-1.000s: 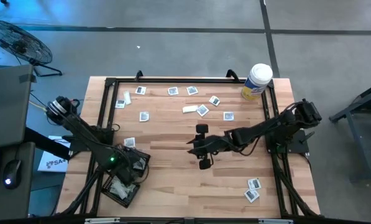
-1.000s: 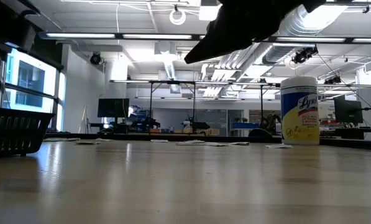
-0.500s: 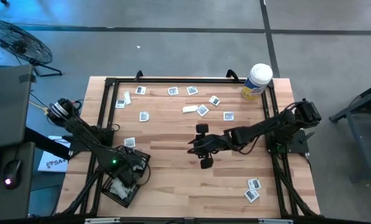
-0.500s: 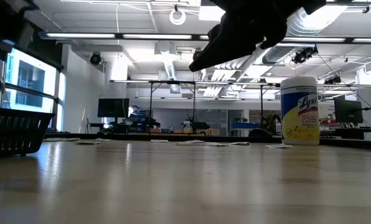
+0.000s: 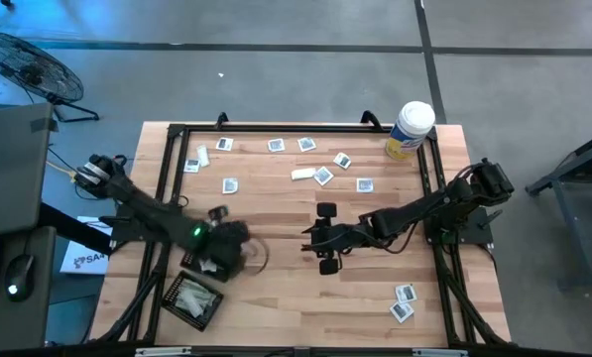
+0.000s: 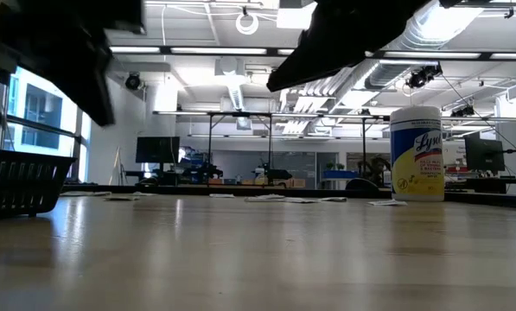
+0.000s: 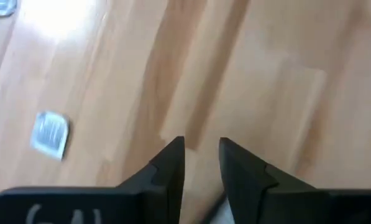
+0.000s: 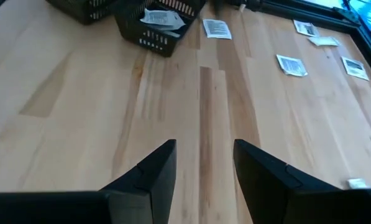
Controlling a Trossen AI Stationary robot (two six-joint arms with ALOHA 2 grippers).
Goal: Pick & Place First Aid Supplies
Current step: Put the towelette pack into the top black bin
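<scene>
Over the left half of the wooden table (image 5: 276, 213), the left gripper (image 5: 238, 248) hangs above bare boards just beside a black mesh tray (image 5: 194, 298) that sits at the near left corner with packets inside; in its wrist view the 2 dark fingers (image 7: 173, 168) stand a narrow gap apart with nothing between them, and square grey pads lie on the wood off to one side. Near the middle of the table the right gripper (image 5: 323, 238) is stretched out from the right side, its jaws parted fairly wide and empty, with plain wood showing between the fingers (image 8: 155, 174). Most of the first aid supplies (image 5: 322, 176) lie scattered along the far edge of the table as small square pads and a white strip wrapper, and 2 more packets (image 5: 403, 302) lie together near the front right corner. A white canister (image 5: 409, 130) with a yellow label stands at the far right corner. In the right wrist view the tray (image 8: 157, 25) shows ahead of the gripper, with loose packets (image 8: 291, 64) spread on the boards beyond it.
</scene>
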